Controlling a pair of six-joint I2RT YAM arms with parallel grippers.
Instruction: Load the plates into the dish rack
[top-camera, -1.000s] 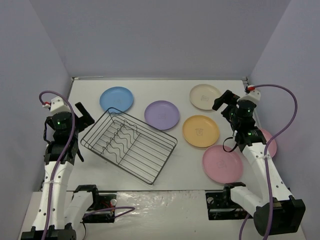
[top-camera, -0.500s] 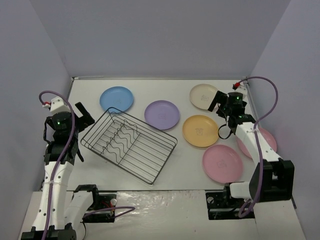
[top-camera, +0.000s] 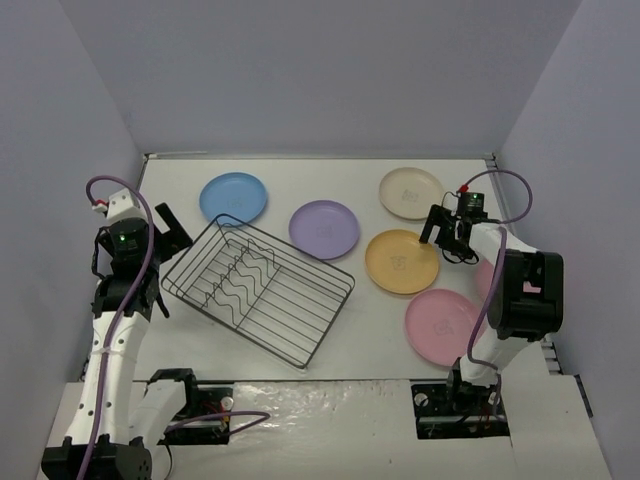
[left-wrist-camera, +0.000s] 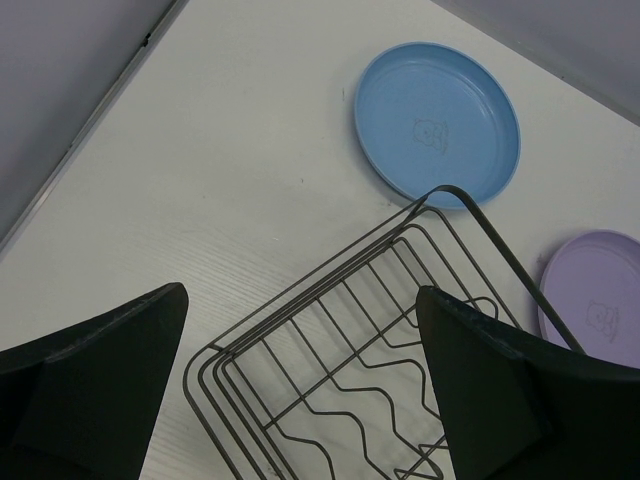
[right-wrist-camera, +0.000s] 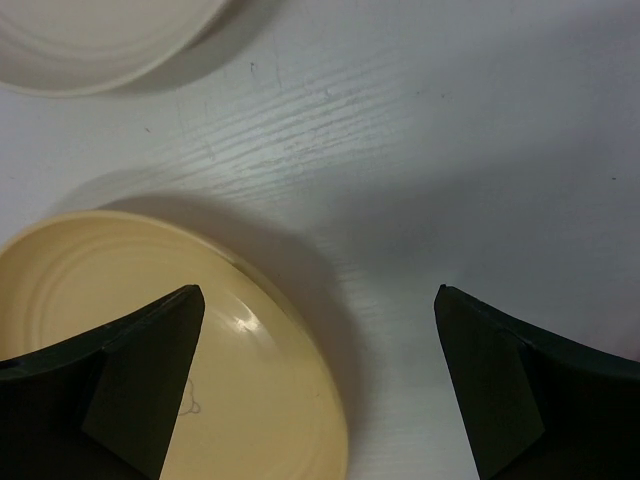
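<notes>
The dark wire dish rack (top-camera: 258, 290) stands at left-centre with nothing in it. Around it lie a blue plate (top-camera: 233, 198), a purple plate (top-camera: 324, 229), a cream plate (top-camera: 410, 192), a yellow-orange plate (top-camera: 400, 262) and a pink plate (top-camera: 443, 326). A second pink plate (top-camera: 483, 280) is mostly hidden behind the right arm. My left gripper (top-camera: 172, 230) hangs open over the rack's left corner (left-wrist-camera: 455, 190), past which the blue plate (left-wrist-camera: 437, 122) shows. My right gripper (right-wrist-camera: 318, 290) is open and low, straddling the right rim of the yellow-orange plate (right-wrist-camera: 250, 400).
Grey walls close in the table at the back and on both sides. The cream plate (right-wrist-camera: 100, 40) lies just beyond the right gripper (top-camera: 440, 235). The purple plate (left-wrist-camera: 595, 310) sits close to the rack's far side.
The right arm has folded in and dropped, bringing its gripper down from above the cream plate's side to the yellow-orange plate's right rim. The left arm shifted only slightly.
</notes>
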